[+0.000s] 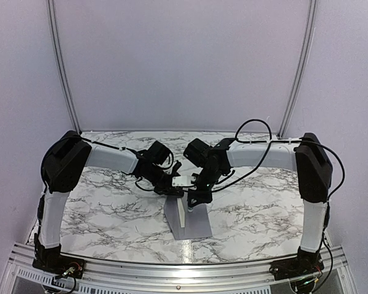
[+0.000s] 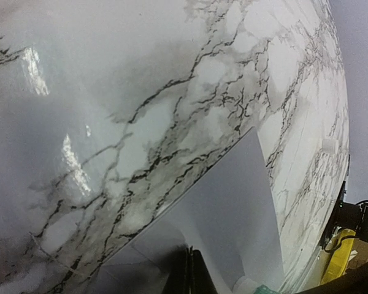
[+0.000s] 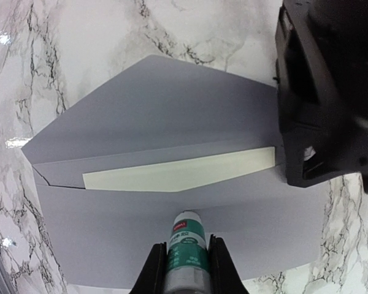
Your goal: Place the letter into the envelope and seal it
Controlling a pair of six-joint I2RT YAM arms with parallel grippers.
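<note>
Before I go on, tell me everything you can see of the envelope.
Plain grey paper, unmarked, the envelope lies flat on the marble table, its pointed flap open and spread out. A strip of the off-white letter shows in its mouth. The shut left gripper sits over one end and seems to pin it. The green-and-white tube in the right gripper hovers at its body just below the mouth; contact is unclear.

Grey envelope on marble table
</note>
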